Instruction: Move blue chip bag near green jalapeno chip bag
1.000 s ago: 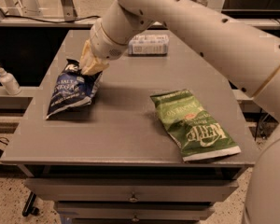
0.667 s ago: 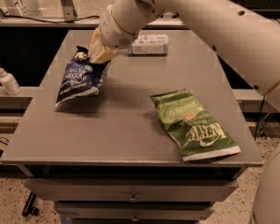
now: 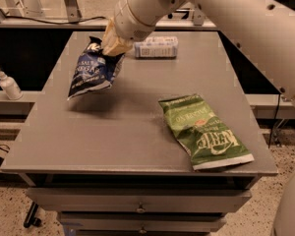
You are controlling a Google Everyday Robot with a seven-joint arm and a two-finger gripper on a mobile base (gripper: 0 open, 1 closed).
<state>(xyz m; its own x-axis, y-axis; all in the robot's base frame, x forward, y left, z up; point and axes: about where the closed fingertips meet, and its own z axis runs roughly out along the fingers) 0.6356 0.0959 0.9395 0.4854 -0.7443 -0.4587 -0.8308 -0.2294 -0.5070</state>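
The blue chip bag hangs in the air above the left part of the grey table, held by its top end. My gripper is shut on that top end, with the white arm reaching in from the upper right. The green jalapeno chip bag lies flat on the table's right front part, white "Kettle" lettering near its front end. The blue bag is well to the left of and behind the green bag.
A clear water bottle with a white-blue label lies on its side at the table's back. A small white pump bottle stands on a shelf to the left. Drawers sit under the table's front edge.
The gripper has lifted the blue chip bag off the table and carried it up and to the right. The green bag has not moved.
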